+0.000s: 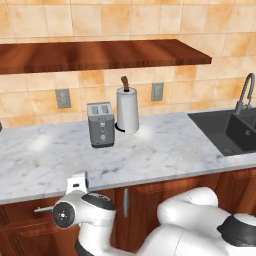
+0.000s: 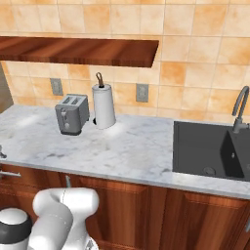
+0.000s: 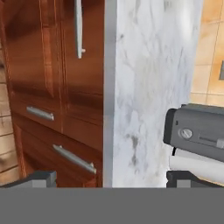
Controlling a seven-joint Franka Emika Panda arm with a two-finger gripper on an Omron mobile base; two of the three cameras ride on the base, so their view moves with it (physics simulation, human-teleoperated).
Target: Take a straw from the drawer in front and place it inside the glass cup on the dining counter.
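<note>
The drawer (image 1: 25, 216) is a shut reddish-brown wood front under the marble worktop, at the lower left of the left base view. Its silver bar handle (image 1: 45, 209) also shows at the left edge of the right base view (image 2: 10, 173). The hand view is rolled sideways, so the drawer handle (image 3: 78, 26) runs upright at the top there. My gripper (image 3: 111, 178) is open, fingertips (image 3: 40, 177) wide apart, holding nothing, level with the worktop edge. My white hand (image 1: 77, 183) sits just before that edge, right of the handle. The straw, the glass cup and the dining counter are out of view.
On the marble worktop (image 1: 165, 145) stand a grey toaster (image 1: 101, 124) and a paper towel roll (image 1: 127, 110). A dark sink (image 2: 205, 149) with a faucet (image 2: 239, 110) lies to the right. A wooden shelf (image 1: 100, 54) hangs above. Cabinet doors (image 2: 127, 210) have upright handles (image 1: 125, 202).
</note>
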